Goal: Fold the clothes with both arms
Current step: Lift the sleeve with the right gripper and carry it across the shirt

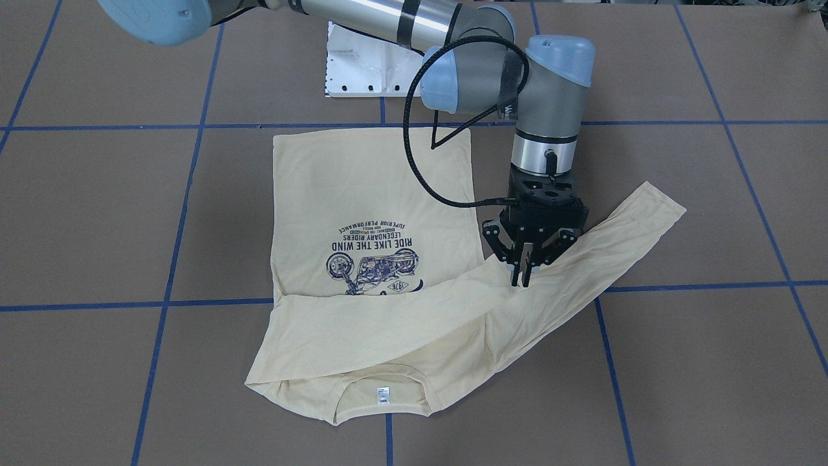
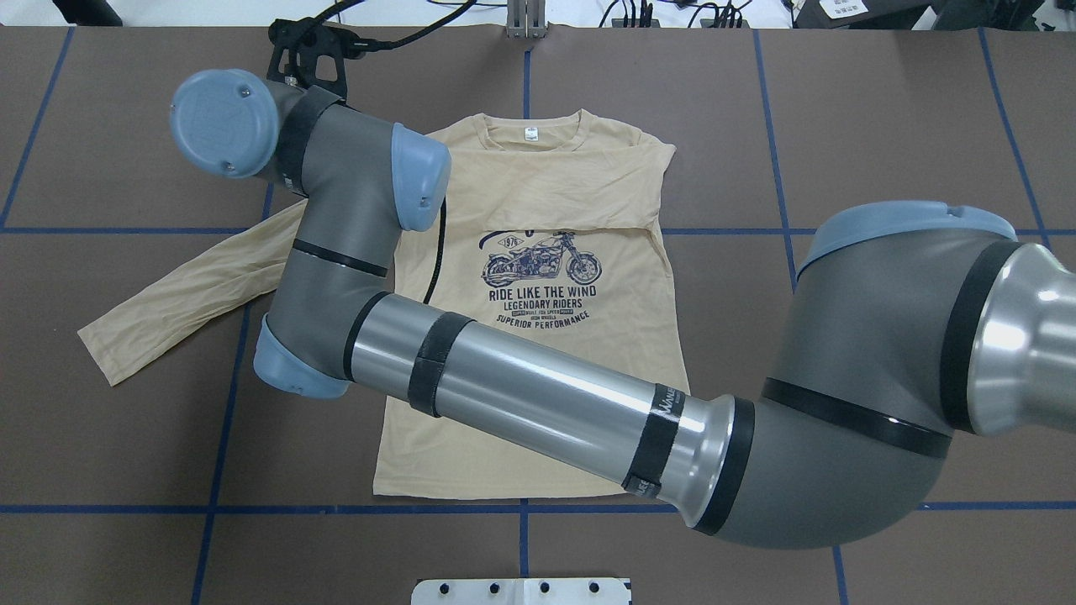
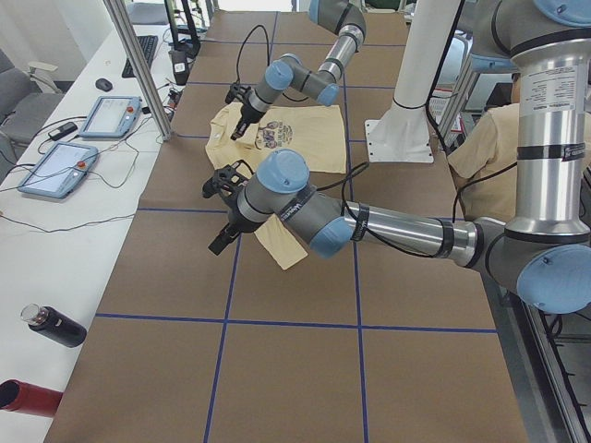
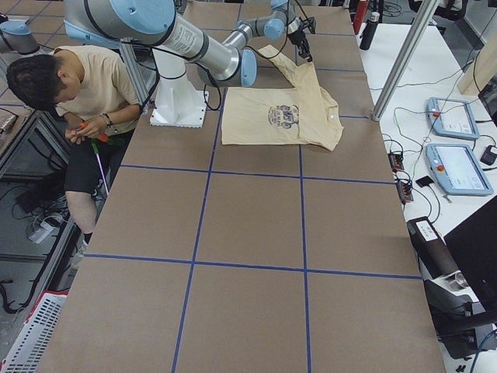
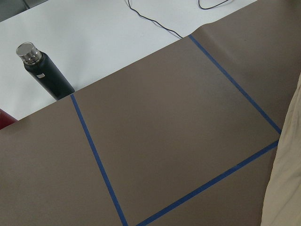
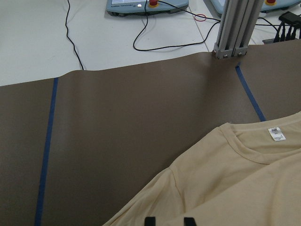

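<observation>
The cream shirt [image 1: 369, 194] lies flat, print up, with its collar tag [image 2: 531, 133] at the far edge. One sleeve [image 2: 546, 189] is folded across the chest. The other sleeve [image 1: 614, 233] stretches out to the robot's left. My right arm reaches across the shirt. Its gripper [image 1: 522, 279] points down at a slant with the fingers nearly together on the cloth where that sleeve meets the body, and its fingertips [image 6: 149, 221] rest on the cloth. My left gripper [image 3: 220, 242] hangs above the table beyond the sleeve's end; whether it is open or shut I cannot tell.
The brown table carries a blue tape grid. The white pedestal base [image 1: 362, 71] stands behind the shirt. An aluminium post [image 6: 233, 28] rises at the far edge. A dark bottle [image 5: 44, 70] lies on the white side table. A seated person [image 4: 85, 101] is beside the robot.
</observation>
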{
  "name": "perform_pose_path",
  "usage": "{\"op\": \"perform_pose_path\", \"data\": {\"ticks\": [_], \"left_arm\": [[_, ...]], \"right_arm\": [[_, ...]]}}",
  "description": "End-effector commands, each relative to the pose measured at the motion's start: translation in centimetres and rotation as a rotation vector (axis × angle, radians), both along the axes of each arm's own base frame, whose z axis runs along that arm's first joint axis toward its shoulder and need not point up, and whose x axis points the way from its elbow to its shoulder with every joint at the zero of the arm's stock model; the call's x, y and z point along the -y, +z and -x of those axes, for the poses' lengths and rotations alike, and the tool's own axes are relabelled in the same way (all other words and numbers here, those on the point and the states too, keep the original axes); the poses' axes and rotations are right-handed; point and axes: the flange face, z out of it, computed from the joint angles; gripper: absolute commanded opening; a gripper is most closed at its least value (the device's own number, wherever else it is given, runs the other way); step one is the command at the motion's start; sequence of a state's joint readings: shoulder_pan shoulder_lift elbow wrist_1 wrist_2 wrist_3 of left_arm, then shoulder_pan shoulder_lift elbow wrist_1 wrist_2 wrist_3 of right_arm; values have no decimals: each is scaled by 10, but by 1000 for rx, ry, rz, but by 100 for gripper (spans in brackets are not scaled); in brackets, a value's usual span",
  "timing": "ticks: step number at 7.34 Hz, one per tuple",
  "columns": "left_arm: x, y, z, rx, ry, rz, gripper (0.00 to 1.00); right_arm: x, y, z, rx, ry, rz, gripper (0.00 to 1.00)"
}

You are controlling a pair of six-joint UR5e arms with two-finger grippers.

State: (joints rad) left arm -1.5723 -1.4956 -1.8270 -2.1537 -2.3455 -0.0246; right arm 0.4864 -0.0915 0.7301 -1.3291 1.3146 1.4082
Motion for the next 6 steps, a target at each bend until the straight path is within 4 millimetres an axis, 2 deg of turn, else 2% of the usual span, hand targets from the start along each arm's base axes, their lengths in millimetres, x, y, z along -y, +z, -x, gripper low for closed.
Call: {"op": "perform_pose_path", "data": {"ticks": [1,2,3,4,5,6], "left_arm": [[0,0,0,0,0,0,100],[0,0,0,1,-1,0,100],[0,2,0,-1,1,5,100],[1,1,-1,2,4,-3,100],[-4,2,-12,-4,29,-34,100],[-7,5,-37,-7,83,-46,100]], "right_arm": [[1,-19,0,25,-8,37,97],[2,-28,-4,20,-19,29,98],[10,-39,-25,0,-43,72,98],[24,-50,-69,-23,-97,143,99],[34,-33,-114,-8,-160,170,99],[43,3,-155,-57,-213,142,99]]}}
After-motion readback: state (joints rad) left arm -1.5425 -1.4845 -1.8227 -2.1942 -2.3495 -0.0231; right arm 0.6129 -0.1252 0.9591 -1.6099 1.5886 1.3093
